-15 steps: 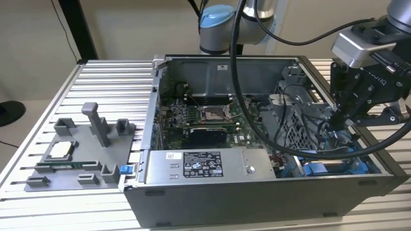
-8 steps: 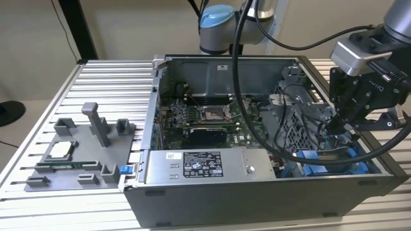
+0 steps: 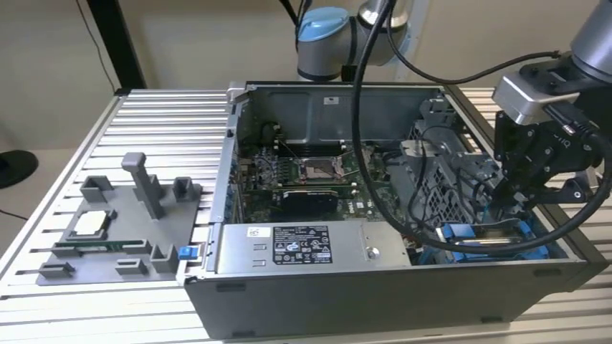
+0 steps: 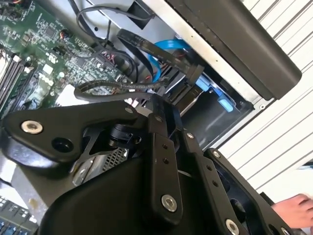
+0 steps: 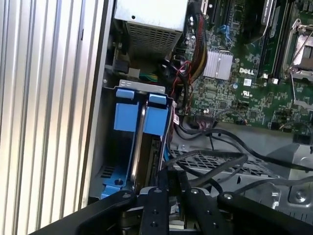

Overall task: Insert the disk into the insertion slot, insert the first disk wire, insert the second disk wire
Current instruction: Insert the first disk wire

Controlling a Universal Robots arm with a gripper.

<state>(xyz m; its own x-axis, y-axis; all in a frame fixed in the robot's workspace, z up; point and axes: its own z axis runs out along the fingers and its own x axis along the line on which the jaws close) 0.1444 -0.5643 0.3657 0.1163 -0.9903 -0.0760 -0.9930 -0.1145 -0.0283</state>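
Note:
The disk (image 5: pixel 139 142) stands on edge inside the insertion slot (image 5: pixel 142 86), between bright blue plastic pieces, at the near corner of the open computer case on the exterior view's right. In that view the slot's blue rails (image 3: pixel 474 236) lie just below my gripper (image 3: pixel 512 208), which reaches down into the case beside them. In both wrist views its black fingers sit close together, right above the slot. A black disk wire (image 4: pixel 117 86) loops across the board and ends at my gripper (image 4: pixel 166 105). My gripper (image 5: pixel 171 177) looks shut on that wire's end. A blue wire (image 4: pixel 166 46) curves nearby.
A silver power-supply box (image 3: pixel 316 247) lies along the case front, and the green motherboard (image 3: pixel 306 175) behind it. The grey perforated cage (image 3: pixel 449 172) and loose black cables crowd the space beside the slot. A grey parts fixture (image 3: pixel 115 229) stands on the ribbed table. A hand (image 4: pixel 296 208) shows outside the case.

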